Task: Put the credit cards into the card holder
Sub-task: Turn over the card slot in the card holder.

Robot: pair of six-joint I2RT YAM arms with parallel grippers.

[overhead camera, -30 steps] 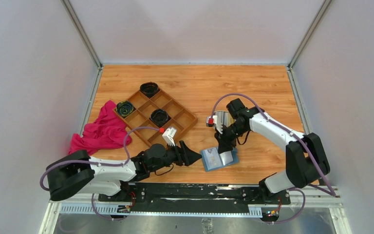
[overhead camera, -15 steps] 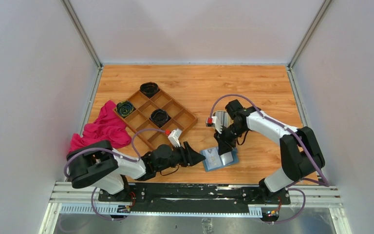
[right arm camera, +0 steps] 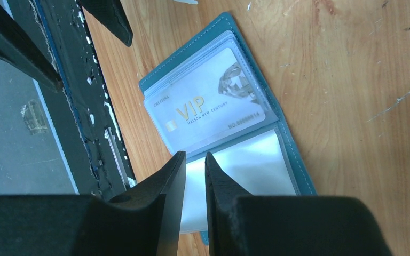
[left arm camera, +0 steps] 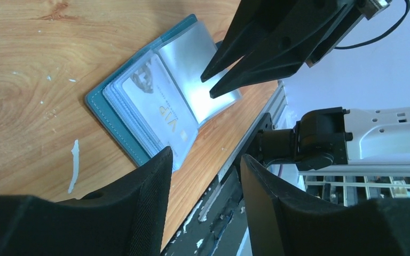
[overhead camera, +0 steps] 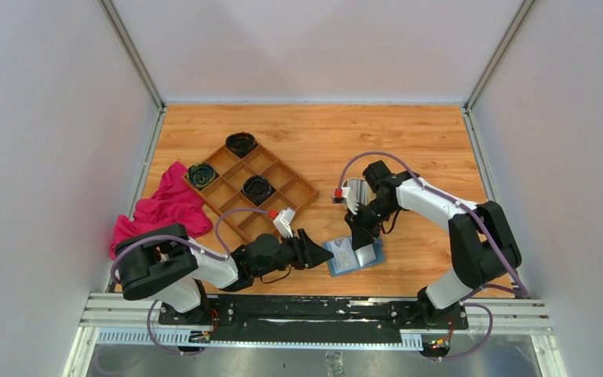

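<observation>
The wooden surface (overhead camera: pixel 432 141) is boxed in by pale walls at the back, left and right, with a black rail (overhead camera: pixel 298 308) along its near edge. The far strip and the right side lie bare and give the widest room. The left half is more crowded.

The brown compartment tray (overhead camera: pixel 283 187) sits turned like a diamond left of centre, with 3 dark round items (overhead camera: pixel 257 188) in separate compartments. A crumpled pink-red cloth (overhead camera: pixel 165 212) lies against the tray's left corner, near the left wall. The left arm reaches across below the tray's near corner.

The teal card holder (overhead camera: pixel 344 259) lies open and flat near the front middle, close to the near edge and the rail, between the 2 arms. A whitish credit card (right arm camera: pixel 208 109) printed "VIP" sits in its top sleeve, and a clear sleeve page (right arm camera: pixel 256 154) is fanned out beside it.

The left end effector (left arm camera: pixel 205 157) is released, its fingers apart with nothing between them, and points at the holder's left edge from just beside it. The right end effector (right arm camera: pixel 194 156) comes down over the clear page with only a narrow slit between its fingers. Whether it pinches the page I cannot tell. Its tips hang over the holder's right half, leaving the VIP card uncovered
</observation>
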